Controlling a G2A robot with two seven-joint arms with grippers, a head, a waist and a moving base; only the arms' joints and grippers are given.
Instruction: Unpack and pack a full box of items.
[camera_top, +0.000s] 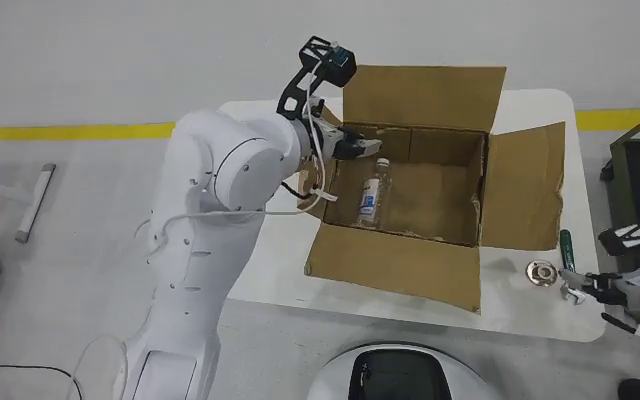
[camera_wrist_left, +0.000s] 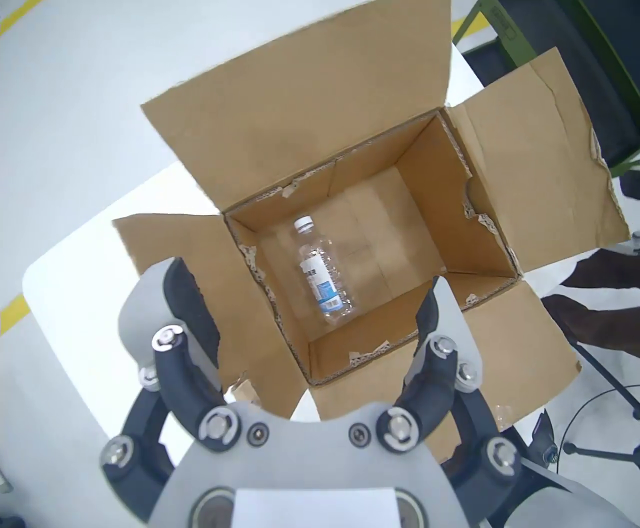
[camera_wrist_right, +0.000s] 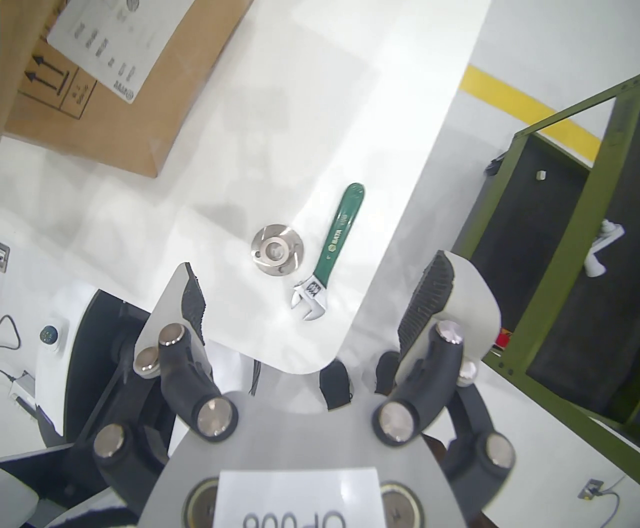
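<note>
The left end effector (camera_wrist_left: 307, 276) hangs wide and empty over the box (camera_wrist_left: 435, 165) — the bottle (camera_wrist_left: 322, 275) lies on its floor below, long axis crossing the finger gap; the right end effector (camera_wrist_right: 315, 265), wide too, is well apart.

Box (camera_top: 395, 265) top stands open, flaps splayed outward. Bottle (camera_top: 372, 196) lies along one side wall, with room to descend beside it. Flange (camera_top: 541, 271) and wrench (camera_top: 566, 250) occupy the table (camera_top: 520, 312) corner.

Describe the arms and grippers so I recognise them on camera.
The left arm is glossy white with rounded joints and a thin white cable along it. The left gripper and right gripper match: pale grey fingers with black ribbed pads, black linkages, silver bolts, a white label on the grey base plate.
</note>
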